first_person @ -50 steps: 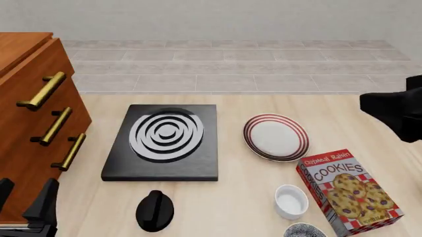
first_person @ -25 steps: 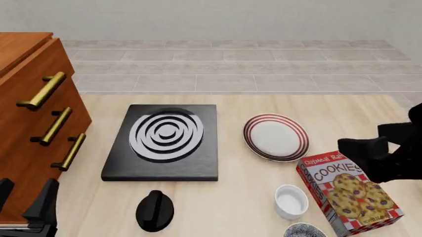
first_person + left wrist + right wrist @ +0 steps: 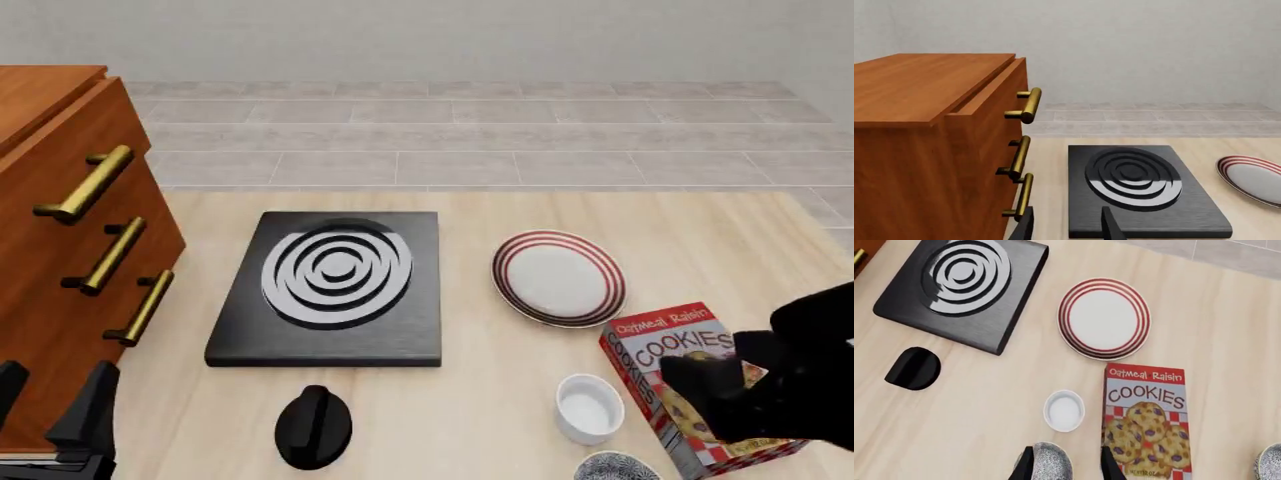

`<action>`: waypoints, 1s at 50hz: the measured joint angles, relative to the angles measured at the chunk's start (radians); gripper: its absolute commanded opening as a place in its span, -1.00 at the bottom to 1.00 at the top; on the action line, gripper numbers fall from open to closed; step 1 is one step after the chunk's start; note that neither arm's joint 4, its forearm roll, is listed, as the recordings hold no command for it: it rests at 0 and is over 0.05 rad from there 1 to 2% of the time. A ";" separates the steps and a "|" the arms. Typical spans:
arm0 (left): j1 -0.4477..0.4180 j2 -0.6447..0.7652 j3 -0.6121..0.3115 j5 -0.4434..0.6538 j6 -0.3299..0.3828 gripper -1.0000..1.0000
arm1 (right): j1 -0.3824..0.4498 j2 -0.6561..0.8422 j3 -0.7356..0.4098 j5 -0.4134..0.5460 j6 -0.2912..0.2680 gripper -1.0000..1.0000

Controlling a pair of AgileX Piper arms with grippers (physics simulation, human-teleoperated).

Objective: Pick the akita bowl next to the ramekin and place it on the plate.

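Note:
The akita bowl (image 3: 1047,463) is speckled black and white and lies close beside the ramekin (image 3: 1064,411), a plain white cup. In the right wrist view the bowl shows between my right gripper's (image 3: 1066,467) open fingers, still some way below them. From the front, the right gripper (image 3: 707,390) hovers over the cookie box, right of the ramekin (image 3: 589,407) and the akita bowl (image 3: 617,467), which is cut off by the frame's edge. The red-ringed plate (image 3: 558,278) lies farther back. My left gripper (image 3: 47,405) is open and empty by the cabinet.
A cookie box (image 3: 701,385) lies right of the ramekin. The black stove (image 3: 334,285) sits mid-table, with a black knob-like object (image 3: 314,425) in front of it. The wooden drawer cabinet (image 3: 67,250) stands at the left. Another speckled bowl (image 3: 1269,465) shows beyond the box.
My right arm has come down from the far right toward the near side and now hangs over the cookie box. The left arm and all objects have stayed put.

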 measured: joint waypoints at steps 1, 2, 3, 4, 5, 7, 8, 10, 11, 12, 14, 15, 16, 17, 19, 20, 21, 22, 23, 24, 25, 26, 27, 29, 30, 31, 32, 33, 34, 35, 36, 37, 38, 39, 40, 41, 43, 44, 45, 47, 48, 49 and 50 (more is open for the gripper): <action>0.000 0.000 0.000 0.000 0.000 1.00 | 0.001 -0.002 0.008 -0.003 0.002 1.00; 0.000 0.000 0.000 0.000 0.000 1.00 | 0.002 -0.005 0.015 -0.005 0.004 1.00; 0.000 0.000 0.000 0.000 0.000 1.00 | 0.003 -0.007 0.023 -0.008 0.007 1.00; 0.000 0.000 0.000 0.000 0.000 1.00 | 0.005 -0.010 0.031 -0.011 0.009 1.00; 0.000 0.000 0.000 0.000 0.000 1.00 | 0.006 -0.012 0.039 -0.014 0.011 1.00; 0.000 0.000 0.000 0.000 0.000 1.00 | 0.007 -0.017 0.055 -0.020 0.015 1.00; 0.000 0.000 0.000 0.000 0.000 1.00 | 0.007 -0.020 0.063 -0.023 0.017 1.00; 0.000 0.000 0.000 0.000 0.000 1.00 | 0.009 -0.025 0.079 -0.029 0.021 1.00; 0.000 0.000 0.000 0.000 0.000 1.00 | 0.009 -0.028 0.086 -0.032 0.023 1.00; 0.000 0.000 0.000 0.000 0.000 1.00 | 0.010 -0.030 0.094 -0.035 0.025 1.00; 0.000 0.000 0.000 0.000 0.000 1.00 | 0.012 -0.035 0.108 -0.040 0.030 1.00; 0.000 0.000 0.000 0.000 0.000 1.00 | 0.012 -0.038 0.115 -0.043 0.032 1.00; 0.000 0.000 0.000 0.000 0.000 1.00 | 0.013 -0.041 0.122 -0.046 0.035 1.00; 0.000 0.000 0.000 0.000 0.000 1.00 | 0.014 -0.043 0.130 -0.049 0.038 1.00; 0.000 0.000 0.000 0.000 0.000 1.00 | 0.017 -0.047 0.144 -0.056 0.043 1.00; 0.000 0.000 0.000 0.000 0.000 1.00 | 0.018 -0.049 0.152 -0.059 0.046 1.00; 0.000 0.000 0.000 0.000 0.000 1.00 | 0.020 -0.051 0.158 -0.063 0.049 1.00; 0.000 0.000 0.000 0.000 0.000 1.00 | 0.021 -0.052 0.165 -0.067 0.052 1.00; 0.000 0.000 0.000 0.000 0.000 1.00 | 0.022 -0.053 0.172 -0.071 0.054 1.00; 0.000 0.000 0.000 0.000 0.000 1.00 | 0.024 -0.054 0.178 -0.075 0.057 1.00; 0.000 0.000 0.000 0.000 0.000 1.00 | 0.025 -0.054 0.184 -0.079 0.059 1.00; 0.000 0.000 0.000 0.000 0.000 1.00 | 0.027 -0.054 0.190 -0.083 0.061 1.00; 0.000 0.000 0.000 0.000 0.000 1.00 | 0.028 -0.054 0.196 -0.087 0.063 1.00; 0.000 0.000 0.000 0.000 0.000 1.00 | 0.031 -0.054 0.206 -0.095 0.067 1.00; 0.000 0.000 0.000 0.000 0.000 1.00 | 0.031 -0.054 0.211 -0.099 0.069 1.00; 0.000 0.000 0.000 0.000 0.000 1.00 | 0.032 -0.054 0.216 -0.102 0.071 1.00; 0.000 0.000 0.000 0.000 0.000 1.00 | 0.033 -0.054 0.221 -0.106 0.072 1.00; 0.000 0.000 0.000 0.000 0.000 1.00 | 0.033 -0.054 0.226 -0.110 0.073 1.00; 0.000 0.000 0.000 0.000 0.000 1.00 | 0.034 -0.054 0.232 -0.114 0.075 1.00; 0.000 0.000 0.000 0.000 0.000 1.00 | 0.034 -0.054 0.237 -0.118 0.076 1.00; 0.000 0.000 0.000 0.000 0.000 1.00 | 0.034 -0.054 0.243 -0.122 0.078 1.00; 0.000 0.000 0.000 0.000 0.000 1.00 | 0.035 -0.053 0.248 -0.126 0.079 1.00; 0.000 0.000 0.000 0.000 0.000 1.00 | 0.035 -0.053 0.254 -0.130 0.080 1.00; 0.000 0.000 0.000 0.000 0.000 1.00 | 0.036 -0.053 0.259 -0.134 0.082 1.00; 0.000 0.000 0.000 0.000 0.000 1.00 | 0.036 -0.052 0.265 -0.139 0.083 1.00; 0.000 0.000 0.000 0.000 0.000 1.00 | 0.036 -0.052 0.270 -0.143 0.084 1.00; 0.000 0.000 0.000 0.000 0.000 1.00 | 0.035 -0.052 0.281 -0.151 0.083 1.00; 0.000 0.000 0.000 0.000 0.000 1.00 | 0.035 -0.052 0.287 -0.155 0.084 1.00; 0.000 0.000 0.000 0.000 0.000 1.00 | 0.035 -0.053 0.293 -0.159 0.083 1.00; 0.000 0.000 0.000 0.000 0.000 1.00 | 0.035 -0.054 0.306 -0.167 0.083 1.00; 0.000 0.000 0.000 0.000 0.000 1.00 | 0.034 -0.055 0.311 -0.171 0.083 1.00; 0.000 0.000 0.000 0.000 0.000 1.00 | 0.034 -0.056 0.316 -0.174 0.082 1.00; 0.000 0.000 0.000 0.000 0.000 1.00 | 0.033 -0.056 0.321 -0.177 0.082 1.00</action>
